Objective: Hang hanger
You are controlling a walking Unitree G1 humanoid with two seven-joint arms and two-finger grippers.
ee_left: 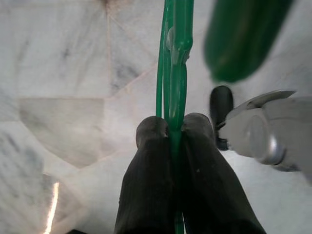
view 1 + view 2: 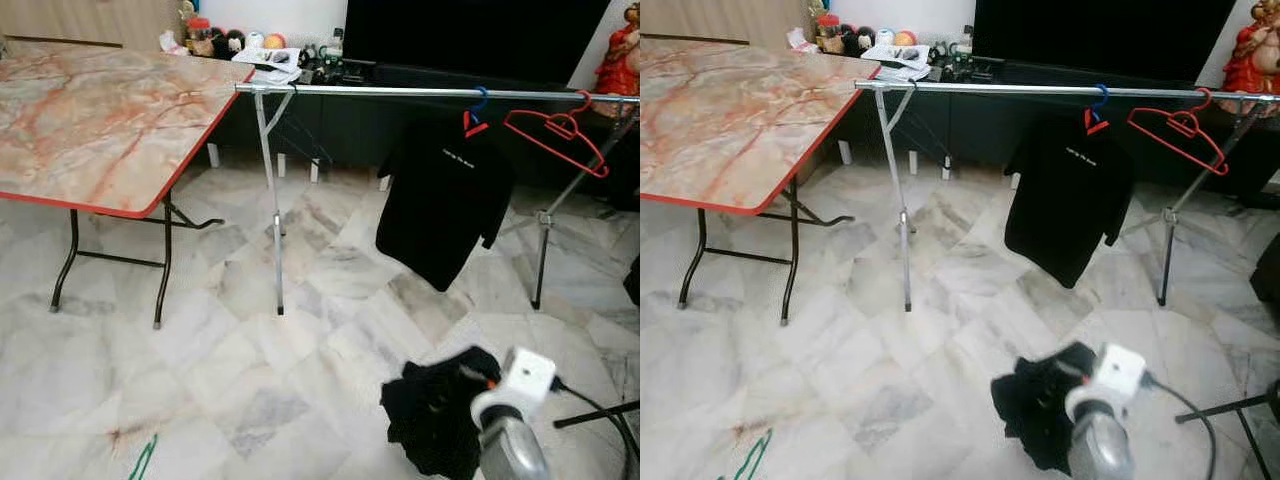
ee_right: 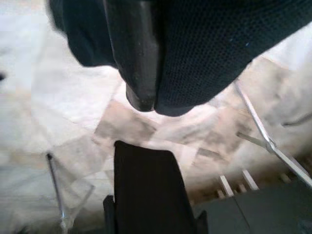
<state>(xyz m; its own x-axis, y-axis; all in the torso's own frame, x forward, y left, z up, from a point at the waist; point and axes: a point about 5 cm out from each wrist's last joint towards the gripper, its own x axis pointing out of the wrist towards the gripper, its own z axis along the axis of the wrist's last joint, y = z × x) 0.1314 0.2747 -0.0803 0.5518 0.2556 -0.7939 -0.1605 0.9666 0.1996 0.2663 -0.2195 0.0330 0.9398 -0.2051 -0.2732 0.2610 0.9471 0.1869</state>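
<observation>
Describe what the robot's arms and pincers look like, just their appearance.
The right arm is a silver metal tube ending in a white boxy wrist block, with a black cable trailing off it. The left pincer has two long, rounded black fingers; a silver-grey metal housing sits beside them.

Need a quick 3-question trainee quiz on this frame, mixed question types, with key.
1. True or false: the left tool is shut on the green hanger.
2. What does the right tool carry? A) a red hanger B) a black garment C) nothing
3. Fill in: the red hanger on the silver rail hangs ____ of clothing.

Key:
1. True; its two black fingers pinch the green wire between them.
2. B; the black garment is bunched at that tool above the marble floor.
3. Empty; the black T-shirt hangs beside it on a blue-hooked hanger.
</observation>
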